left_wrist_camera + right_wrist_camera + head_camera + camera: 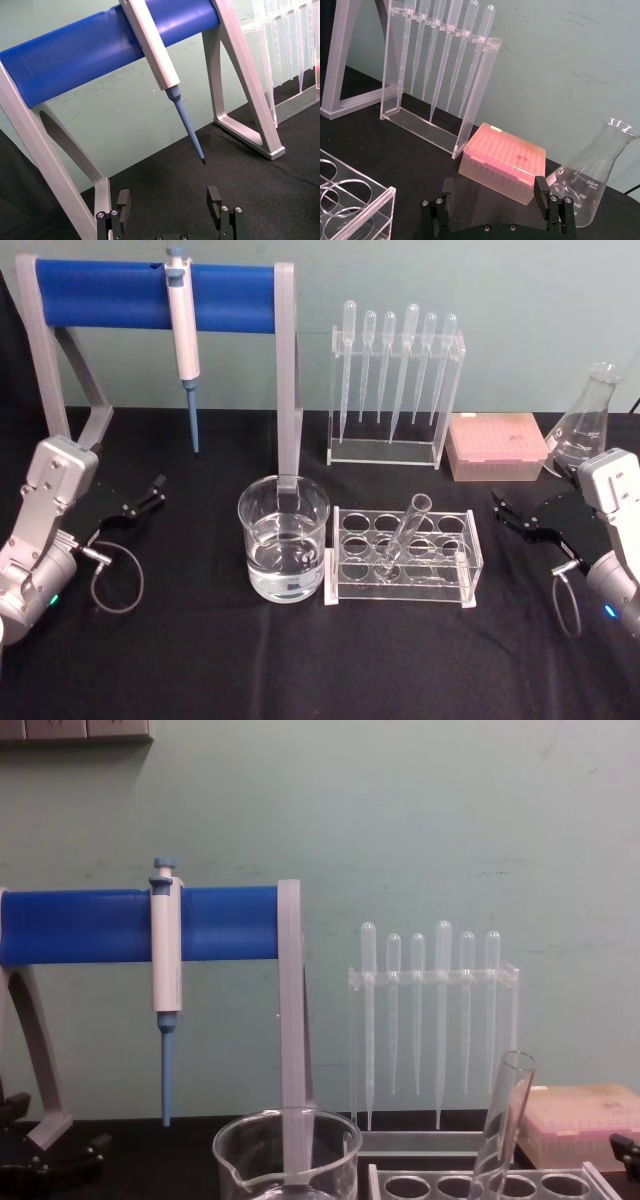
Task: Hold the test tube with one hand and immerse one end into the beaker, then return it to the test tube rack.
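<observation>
We see the test tube (405,533) leaning in the test tube rack (470,565), just right of the beaker (283,540); the chest view cuts off its bottom. The left gripper (145,497) and right gripper (510,515) flank them, jaws spread.

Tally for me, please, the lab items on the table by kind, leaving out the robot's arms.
Test tube: 1
Beaker: 1
Plastic pipettes: 6
Micropipette: 1
Conical flask: 1
Pink tip box: 1
Test tube rack: 1
Pipette rack: 1
Blue stand: 1
Total: 14
</observation>
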{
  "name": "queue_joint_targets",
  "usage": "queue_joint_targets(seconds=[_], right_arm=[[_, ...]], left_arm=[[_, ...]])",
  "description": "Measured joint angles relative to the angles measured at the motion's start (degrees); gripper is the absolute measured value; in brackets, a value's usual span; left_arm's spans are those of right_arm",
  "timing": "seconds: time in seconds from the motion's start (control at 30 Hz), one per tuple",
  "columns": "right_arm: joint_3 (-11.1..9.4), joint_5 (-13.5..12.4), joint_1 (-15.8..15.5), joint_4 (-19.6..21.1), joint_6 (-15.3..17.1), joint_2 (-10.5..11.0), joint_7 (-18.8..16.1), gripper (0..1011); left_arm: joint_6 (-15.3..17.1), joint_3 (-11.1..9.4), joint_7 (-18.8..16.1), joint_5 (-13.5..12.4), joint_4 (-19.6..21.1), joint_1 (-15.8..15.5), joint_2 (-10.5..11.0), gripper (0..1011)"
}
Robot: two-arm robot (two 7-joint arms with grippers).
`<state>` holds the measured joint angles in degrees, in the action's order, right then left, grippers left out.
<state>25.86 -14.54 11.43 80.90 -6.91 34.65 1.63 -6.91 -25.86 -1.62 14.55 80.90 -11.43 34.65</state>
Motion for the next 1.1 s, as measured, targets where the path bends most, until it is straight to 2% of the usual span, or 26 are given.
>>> queue_joint_targets(seconds=[1.1], right_arm=[[0.0, 0.0, 0.0, 0.0, 0.0, 0.0, 0.0, 1003]], left_arm=[[0.0, 0.0, 0.0, 0.0, 0.0, 0.0, 0.0, 1000]])
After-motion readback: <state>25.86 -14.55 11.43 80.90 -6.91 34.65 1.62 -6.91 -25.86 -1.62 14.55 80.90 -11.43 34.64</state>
